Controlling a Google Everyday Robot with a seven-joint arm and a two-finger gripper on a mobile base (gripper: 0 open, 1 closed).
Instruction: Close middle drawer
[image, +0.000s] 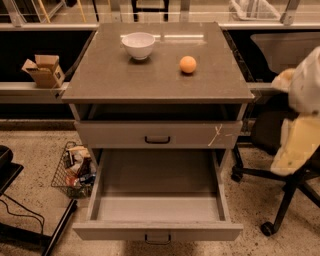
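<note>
Middle drawer (157, 200): pulled out, low centre. Tool (299, 131): right edge, above and well apart from drawer; grip open.

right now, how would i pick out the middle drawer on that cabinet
Find the grey cabinet with the white bowl on top; the robot's hand hangs at its right. The middle drawer is the one pulled far out and empty, with a plain front, below the scratched drawer front.
</note>
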